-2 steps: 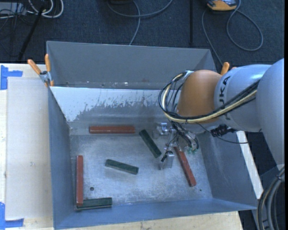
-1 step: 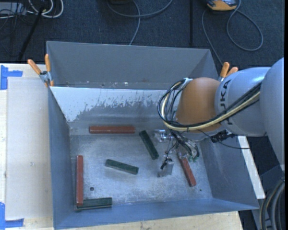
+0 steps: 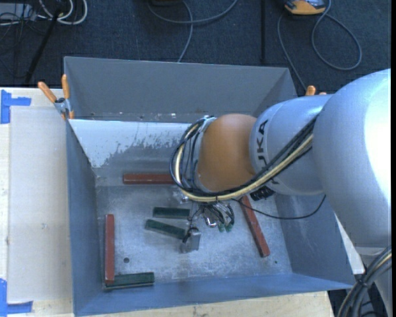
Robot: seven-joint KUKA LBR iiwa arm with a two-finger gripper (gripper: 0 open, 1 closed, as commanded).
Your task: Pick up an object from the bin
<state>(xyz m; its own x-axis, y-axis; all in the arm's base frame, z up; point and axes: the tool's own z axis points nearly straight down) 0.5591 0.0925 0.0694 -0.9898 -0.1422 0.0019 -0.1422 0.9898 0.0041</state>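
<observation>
Dark green bar [image 3: 164, 227]: a slim, flat, rectangular block lying on the floor of the bin [image 3: 152, 98], near its middle. Its long axis runs left to right, with the right end angled slightly nearer and meeting the gripper [image 3: 191, 238]. Gripper: low over that end; whether spread or pressed together cannot be told. Arm [image 3: 356, 150]: white, lettered "KUKA" at the wrist. Alongside: second dark green bar [image 3: 171, 212] just beyond; red-brown bar [image 3: 255, 228] to the right.

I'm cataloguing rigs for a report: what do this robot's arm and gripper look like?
The arm has bulky, rounded silver-grey links with dark KUKA lettering near the wrist. An orange dome cover caps the wrist, ringed by looped black and pale cables. The gripper is small and dark.
</observation>
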